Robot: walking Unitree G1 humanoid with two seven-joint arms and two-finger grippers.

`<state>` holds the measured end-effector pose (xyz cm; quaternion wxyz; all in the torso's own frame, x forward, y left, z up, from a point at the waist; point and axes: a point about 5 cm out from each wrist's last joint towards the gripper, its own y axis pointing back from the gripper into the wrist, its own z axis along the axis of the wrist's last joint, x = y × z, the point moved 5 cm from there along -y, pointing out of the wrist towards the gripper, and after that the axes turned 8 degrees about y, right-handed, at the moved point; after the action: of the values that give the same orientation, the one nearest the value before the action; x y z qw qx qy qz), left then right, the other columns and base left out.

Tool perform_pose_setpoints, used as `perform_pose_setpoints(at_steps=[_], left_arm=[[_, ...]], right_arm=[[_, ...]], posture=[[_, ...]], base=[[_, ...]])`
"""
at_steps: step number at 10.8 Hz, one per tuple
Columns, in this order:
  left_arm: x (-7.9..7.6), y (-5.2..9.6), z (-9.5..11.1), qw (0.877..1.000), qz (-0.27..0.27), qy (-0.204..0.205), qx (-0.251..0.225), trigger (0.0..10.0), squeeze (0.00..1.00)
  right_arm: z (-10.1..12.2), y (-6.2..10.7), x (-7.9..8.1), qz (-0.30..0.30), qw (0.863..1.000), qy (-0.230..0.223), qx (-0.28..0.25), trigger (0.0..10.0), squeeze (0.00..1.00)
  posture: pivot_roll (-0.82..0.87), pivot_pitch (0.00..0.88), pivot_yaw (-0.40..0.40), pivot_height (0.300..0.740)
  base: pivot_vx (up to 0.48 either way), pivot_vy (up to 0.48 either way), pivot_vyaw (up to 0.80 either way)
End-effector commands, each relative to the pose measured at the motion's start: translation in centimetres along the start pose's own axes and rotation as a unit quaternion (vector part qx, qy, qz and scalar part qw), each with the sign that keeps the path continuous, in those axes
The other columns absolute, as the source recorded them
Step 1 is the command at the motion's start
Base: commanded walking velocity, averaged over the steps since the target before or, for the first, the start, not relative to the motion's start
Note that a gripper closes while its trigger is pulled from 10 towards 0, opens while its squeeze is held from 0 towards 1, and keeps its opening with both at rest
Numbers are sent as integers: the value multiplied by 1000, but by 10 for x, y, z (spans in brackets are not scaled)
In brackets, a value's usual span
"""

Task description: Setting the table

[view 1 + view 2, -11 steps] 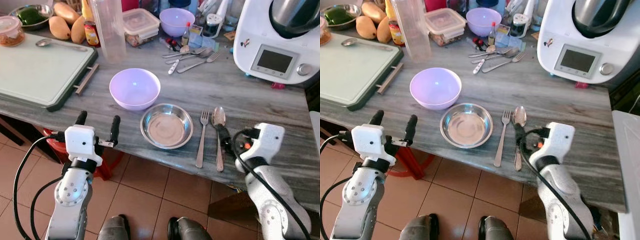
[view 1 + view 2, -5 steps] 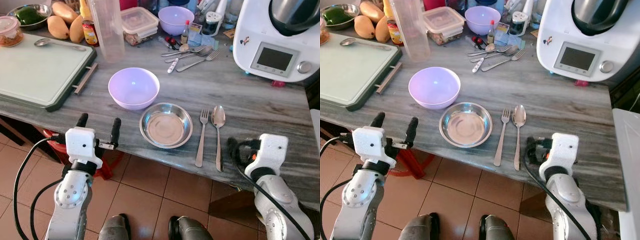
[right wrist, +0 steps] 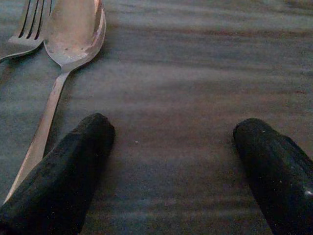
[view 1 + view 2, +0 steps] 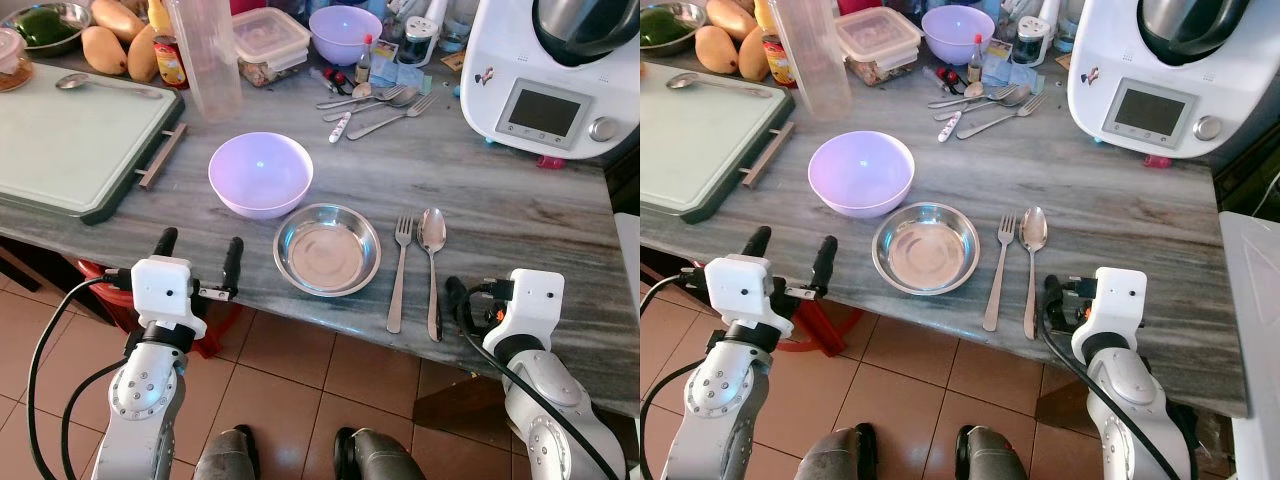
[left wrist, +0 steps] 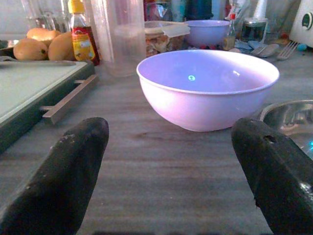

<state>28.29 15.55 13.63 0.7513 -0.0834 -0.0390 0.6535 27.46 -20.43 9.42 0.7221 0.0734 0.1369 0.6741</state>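
Observation:
A purple bowl stands on the grey table, with a steel bowl just in front of it to the right. A fork and a spoon lie side by side to the right of the steel bowl. My right gripper hovers at the table's front edge, open, beside the spoon handle's end and apart from it. My left gripper is open in front of the table edge, aimed at the purple bowl, nothing between its fingers.
A green cutting board covers the left of the table. Behind stand a tall clear jug, a lidded box, a second purple bowl, loose cutlery and mangoes. A white kitchen machine fills the far right.
My right gripper has drawn back from over the spoon's handle to the table's front edge, leaving the spoon lying beside the fork. The left gripper has held its place.

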Motion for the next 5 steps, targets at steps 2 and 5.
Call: perform_pose_setpoints(at_steps=[2,5], left_arm=[[-1,2,-1,1000,1,1,5,10000,0],[-1,2,-1,1000,0,2,5,10000,0]], right_arm=[[-10,4,14,41,999,-5,23,10000,0],[-9,4,18,51,998,-6,21,10000,0]], posture=[[5,200,-41,740],[5,201,-40,740]], base=[[0,0,0],[0,0,0]])
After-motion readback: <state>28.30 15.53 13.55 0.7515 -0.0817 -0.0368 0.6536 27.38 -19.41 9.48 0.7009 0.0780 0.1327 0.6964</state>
